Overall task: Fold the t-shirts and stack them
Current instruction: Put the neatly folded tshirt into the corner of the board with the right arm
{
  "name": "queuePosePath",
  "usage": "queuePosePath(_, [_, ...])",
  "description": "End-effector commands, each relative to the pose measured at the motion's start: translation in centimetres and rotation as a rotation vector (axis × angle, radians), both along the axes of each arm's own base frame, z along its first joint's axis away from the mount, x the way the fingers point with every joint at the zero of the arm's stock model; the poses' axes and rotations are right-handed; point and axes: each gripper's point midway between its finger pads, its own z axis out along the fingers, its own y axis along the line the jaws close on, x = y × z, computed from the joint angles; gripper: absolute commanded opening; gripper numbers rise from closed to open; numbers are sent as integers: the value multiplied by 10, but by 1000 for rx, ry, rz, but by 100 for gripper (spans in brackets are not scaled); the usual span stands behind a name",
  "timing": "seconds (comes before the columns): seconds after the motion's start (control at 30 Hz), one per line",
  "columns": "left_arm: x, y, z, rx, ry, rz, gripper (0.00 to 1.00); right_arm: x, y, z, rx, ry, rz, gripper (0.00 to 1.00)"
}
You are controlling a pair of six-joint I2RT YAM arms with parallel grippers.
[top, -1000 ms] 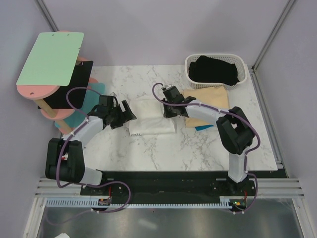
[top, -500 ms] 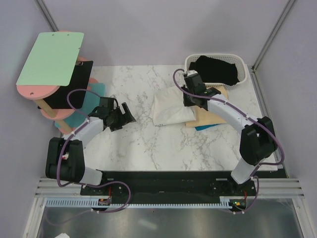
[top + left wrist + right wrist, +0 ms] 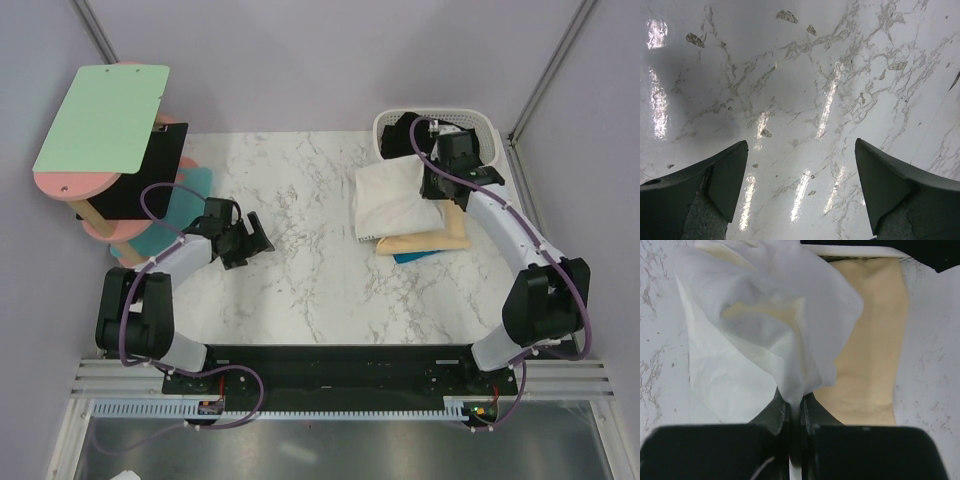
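My right gripper [image 3: 432, 188] is shut on the folded white t-shirt [image 3: 390, 198] and holds it over the left part of the folded tan t-shirt [image 3: 425, 240]. In the right wrist view the white t-shirt [image 3: 765, 315] hangs bunched from the gripper [image 3: 795, 401], with the tan t-shirt [image 3: 870, 340] beneath. The black t-shirt [image 3: 412, 135] lies in the white basket [image 3: 482, 120] behind. My left gripper [image 3: 250, 238] is open and empty over bare marble at the left; in the left wrist view [image 3: 800, 180] only the tabletop shows between its fingers.
A pink shelf stand [image 3: 95, 180] with a green board [image 3: 103, 115] stands at the far left, with teal cloth [image 3: 175, 205] at its foot. A blue item [image 3: 410, 257] peeks out under the tan shirt. The table's right edge [image 3: 540, 250] is close to the stack.
My right gripper has carried the white t-shirt from the table's middle rightwards to over the tan t-shirt. The left gripper has stayed near its place, open.
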Motion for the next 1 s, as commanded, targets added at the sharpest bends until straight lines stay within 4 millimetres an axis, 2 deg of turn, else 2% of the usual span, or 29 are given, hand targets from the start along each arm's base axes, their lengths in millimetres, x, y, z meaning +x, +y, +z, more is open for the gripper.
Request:
queuePosePath(0.0, [3,5,-6,30,-4,-11,94,8,-21,55,63,-128,1,6])
queuePosePath(0.03, [3,5,-7,30,0,-9,94,8,-35,53,62,-126,-30,6])
queuePosePath(0.17, [4,5,-11,32,11,-9,93,8,-52,33,84,-75,-51,7])
queuePosePath(0.23, [4,4,-10,29,10,-13,93,10,-64,13,82,-25,-88,7])
queuePosePath(0.3, [4,4,-10,30,9,-14,93,14,-66,-9,86,37,-92,8])
queuePosePath(0.33, [4,5,-10,31,8,-13,93,14,-77,-17,85,62,-116,8])
queuePosePath(0.5, [6,1,-4,16,-5,-19,93,17,-86,-56,50,167,-149,14])
queuePosePath(0.6, [7,-2,1,-2,-19,-31,93,21,-94,-68,14,194,-180,17])
queuePosePath(0.7, [8,-12,10,-24,-39,-55,93,26,-104,-69,-25,186,-226,19])
queuePosePath(0.77, [10,-29,23,-38,-87,-98,93,31,-109,-63,-39,157,-253,28])
queuePosePath(0.8, [10,-37,28,-39,-103,-119,94,33,-113,-57,-54,132,-274,37])
queuePosePath(0.83, [13,-46,37,-46,-125,-130,94,35,-115,-50,-55,110,-290,54])
queuePosePath(0.87, [11,-64,43,-50,-148,-175,94,31,-117,-49,-59,102,-300,63])
queuePosePath(0.9, [13,-75,47,-57,-164,-194,94,34,-118,-31,-54,39,-312,70])
queuePosePath(0.93, [17,-88,58,-72,-193,-215,95,31,-121,-25,-61,15,-324,86])
queuePosePath(0.97, [16,-111,61,-99,-206,-255,95,25,-121,-24,-56,4,-335,94])
